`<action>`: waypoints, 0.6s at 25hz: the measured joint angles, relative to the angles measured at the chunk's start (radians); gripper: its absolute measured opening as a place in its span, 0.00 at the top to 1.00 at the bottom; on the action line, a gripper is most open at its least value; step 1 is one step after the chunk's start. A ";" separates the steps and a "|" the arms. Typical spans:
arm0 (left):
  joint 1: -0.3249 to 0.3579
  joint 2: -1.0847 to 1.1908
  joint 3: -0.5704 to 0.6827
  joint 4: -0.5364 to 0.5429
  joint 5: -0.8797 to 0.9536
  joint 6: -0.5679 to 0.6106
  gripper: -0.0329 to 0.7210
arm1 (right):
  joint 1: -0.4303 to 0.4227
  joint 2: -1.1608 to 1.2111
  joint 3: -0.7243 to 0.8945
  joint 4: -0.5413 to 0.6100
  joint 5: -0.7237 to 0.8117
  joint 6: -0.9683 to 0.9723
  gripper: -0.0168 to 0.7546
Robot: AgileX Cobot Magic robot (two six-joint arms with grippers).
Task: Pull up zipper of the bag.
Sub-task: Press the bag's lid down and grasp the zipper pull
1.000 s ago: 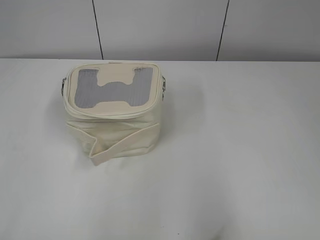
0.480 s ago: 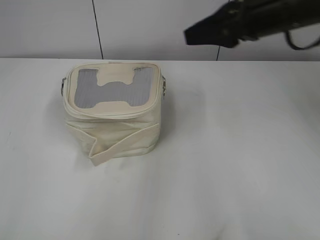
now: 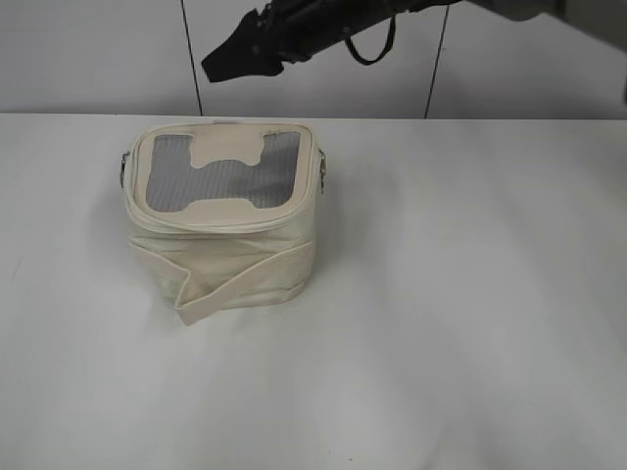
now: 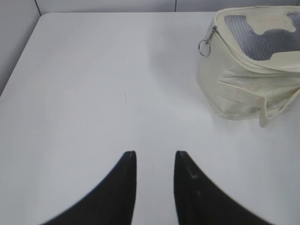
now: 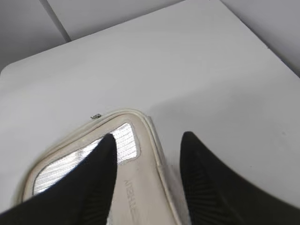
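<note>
The cream-white bag stands on the table, left of centre, with its grey window lid and H-shaped patch facing up. The zipper runs round the lid rim, with one silver slider at the left side and one at the right. My right gripper hangs open above the bag's back edge. In the right wrist view the gripper is spread over the lid rim without touching it. My left gripper is open and empty over bare table. The bag and a ring pull lie to its upper right.
The white table ends at a grey panelled wall just behind the bag. A flat cream strap crosses the bag's front and sticks out at the lower left. The table's left edge shows in the left wrist view.
My right arm came in from the upper right and swept left, from off-frame to above the bag's back edge. The bag has not moved.
</note>
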 joint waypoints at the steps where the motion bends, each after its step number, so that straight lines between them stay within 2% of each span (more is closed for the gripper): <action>1: 0.000 0.000 0.000 0.000 0.000 0.000 0.67 | 0.013 0.051 -0.067 -0.032 0.021 0.042 0.49; 3: 0.000 0.000 0.000 0.001 0.000 0.000 0.67 | 0.035 0.133 -0.206 -0.079 0.068 0.107 0.46; 6: 0.000 0.000 0.000 0.001 0.000 0.000 0.67 | 0.056 0.226 -0.324 -0.108 0.087 0.175 0.44; 10: 0.000 0.000 -0.006 0.001 -0.001 0.000 0.67 | 0.075 0.273 -0.354 -0.130 0.090 0.203 0.44; 13: 0.000 0.017 -0.007 -0.017 -0.011 0.018 0.67 | 0.082 0.288 -0.354 -0.189 0.090 0.235 0.45; 15: 0.000 0.057 -0.013 -0.041 -0.026 0.050 0.66 | 0.088 0.290 -0.354 -0.216 0.090 0.254 0.52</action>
